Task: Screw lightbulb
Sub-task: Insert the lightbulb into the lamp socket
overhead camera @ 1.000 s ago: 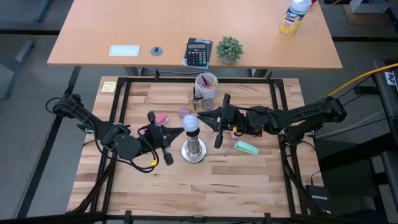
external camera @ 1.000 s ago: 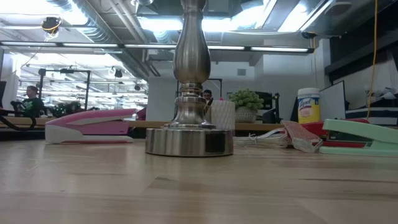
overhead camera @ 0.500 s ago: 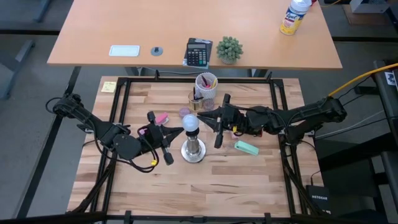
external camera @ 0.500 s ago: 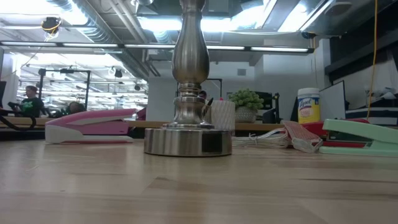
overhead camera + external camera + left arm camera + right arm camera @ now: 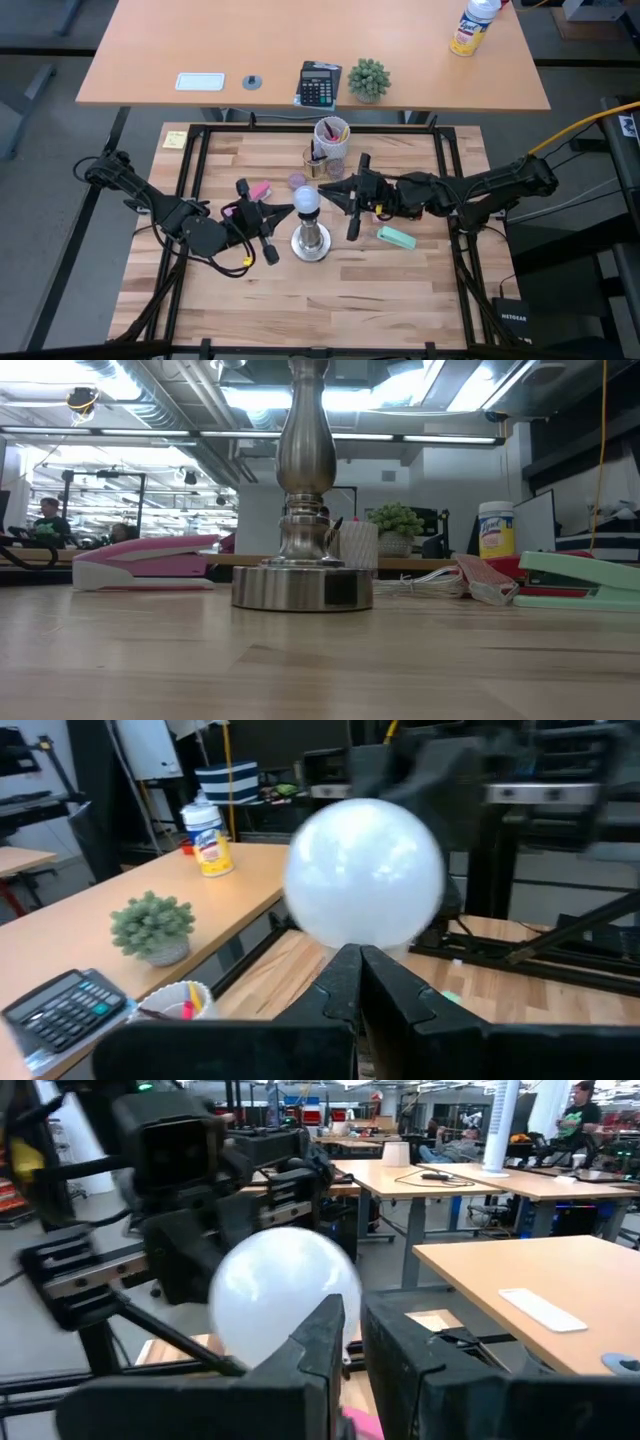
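Note:
The white lightbulb (image 5: 307, 198) sits upright on top of the silver socket stand (image 5: 312, 241), whose round base (image 5: 303, 588) rests on the wooden table. My left gripper (image 5: 288, 210) comes level from the table's left, shut, its tips at the bulb's lower part (image 5: 350, 942). My right gripper (image 5: 326, 190) comes level from the right with a narrow, empty gap between its fingers (image 5: 322, 1335). The bulb (image 5: 285, 1302) stands just beside one of those fingers. The low view shows the stand but not the bulb. My left gripper's shut fingertips (image 5: 345, 970) stand level against the bulb's underside, just above the stand's top. Whether they touch it I cannot tell. My right gripper has one finger's outer side (image 5: 318, 1325) at the bulb's side, level from the right. Touch cannot be told there either.
A pink stapler (image 5: 260, 189) and a purple cap (image 5: 297, 181) lie behind the stand, with a pen cup (image 5: 332, 140) farther back. A green stapler (image 5: 396, 237) lies at the right. A sticky pad (image 5: 175, 140) sits at the far left corner. The near half of the table is bare wood.

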### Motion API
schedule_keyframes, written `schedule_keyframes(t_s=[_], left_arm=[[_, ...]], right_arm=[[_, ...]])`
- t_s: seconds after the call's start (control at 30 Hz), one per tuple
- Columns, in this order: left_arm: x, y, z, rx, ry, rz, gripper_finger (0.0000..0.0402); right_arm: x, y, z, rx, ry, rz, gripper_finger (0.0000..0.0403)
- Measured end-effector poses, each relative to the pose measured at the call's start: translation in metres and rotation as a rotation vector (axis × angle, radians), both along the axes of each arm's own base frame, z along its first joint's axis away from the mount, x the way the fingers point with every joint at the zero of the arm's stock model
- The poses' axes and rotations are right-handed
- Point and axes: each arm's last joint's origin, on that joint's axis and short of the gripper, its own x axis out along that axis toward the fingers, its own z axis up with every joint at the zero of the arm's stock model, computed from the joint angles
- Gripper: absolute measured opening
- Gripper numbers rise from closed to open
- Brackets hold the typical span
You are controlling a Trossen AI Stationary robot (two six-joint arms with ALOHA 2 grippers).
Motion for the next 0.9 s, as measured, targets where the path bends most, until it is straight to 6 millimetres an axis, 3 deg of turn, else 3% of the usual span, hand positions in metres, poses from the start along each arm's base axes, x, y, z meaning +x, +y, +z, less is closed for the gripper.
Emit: schedule_keyframes(t_s=[0.3, 0.9], left_arm=[[-0.001, 0.002, 0.001, 0.004, -0.011, 0.048, 0.0001], [-0.001, 0.001, 0.001, 0.022, 0.003, 0.043, 0.0001]], right_arm=[[-0.004, 0.017, -0.002, -0.009, 0.015, 0.057, 0.0048], [-0.005, 0.015, -0.002, -0.008, 0.013, 0.02, 0.0048]])
